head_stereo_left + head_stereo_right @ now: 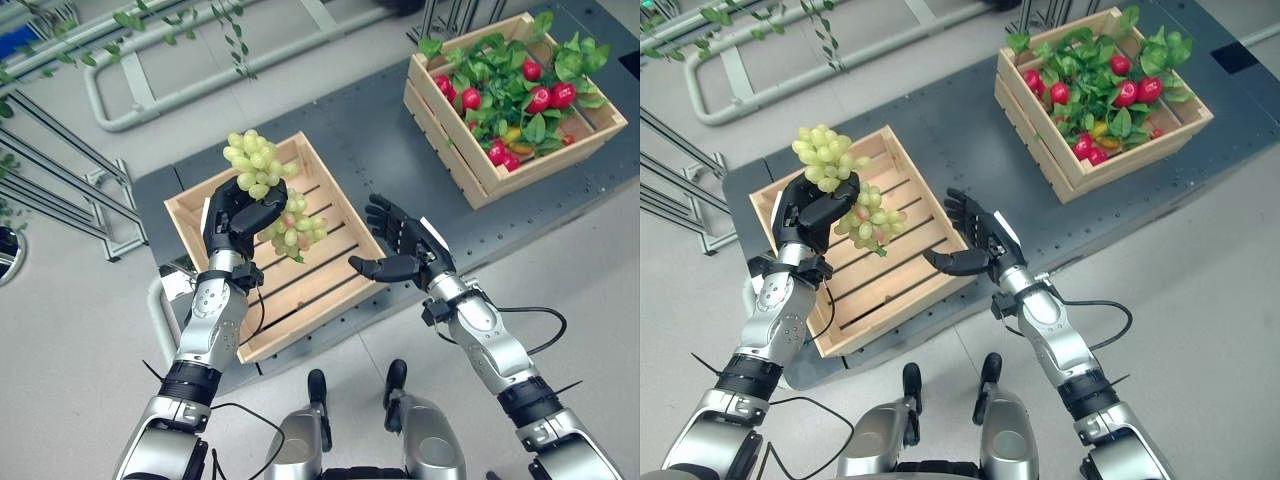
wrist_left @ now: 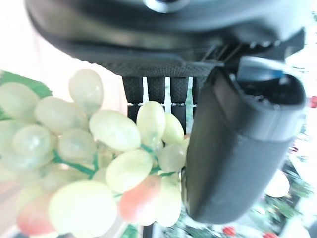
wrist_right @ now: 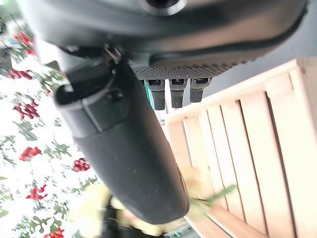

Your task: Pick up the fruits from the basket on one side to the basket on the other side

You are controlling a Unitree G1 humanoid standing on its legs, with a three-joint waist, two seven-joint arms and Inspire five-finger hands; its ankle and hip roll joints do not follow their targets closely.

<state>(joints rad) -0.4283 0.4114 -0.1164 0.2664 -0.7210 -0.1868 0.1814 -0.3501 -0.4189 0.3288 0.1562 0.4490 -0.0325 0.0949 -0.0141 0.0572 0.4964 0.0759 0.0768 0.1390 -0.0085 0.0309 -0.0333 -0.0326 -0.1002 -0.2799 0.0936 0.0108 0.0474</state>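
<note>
L hand (image 1: 238, 215) gripped grape bunch (image 1: 262, 172) above slatted crate (image 1: 322, 262); R hand (image 1: 402, 250) hung beside it, fingers open.

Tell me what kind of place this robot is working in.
Probably an indoor robot test area staged as a fruit-sorting station: two slatted wooden crates sit on a dark platform over pale floor, with grey metal railing beyond.
</note>
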